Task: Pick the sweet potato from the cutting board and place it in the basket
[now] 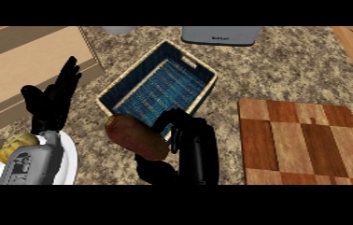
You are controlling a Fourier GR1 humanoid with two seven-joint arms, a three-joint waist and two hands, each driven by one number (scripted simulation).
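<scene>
The brown sweet potato (137,136) is held in my right hand (186,149), whose fingers curl round it. It hangs just over the near corner of the blue woven basket (176,56), which lies slantwise in the middle of the counter. To the right, the checkered wooden cutting board (296,142) lies bare. At the left, my left hand (53,100) stays open with its fingers up, apart from the basket.
A white plate (67,165) with a yellowish item (17,144) sits at the lower left, under my left forearm. A grey appliance (221,35) and a pale object (118,30) stand along the back edge. A tan wooden surface (38,60) fills the upper left.
</scene>
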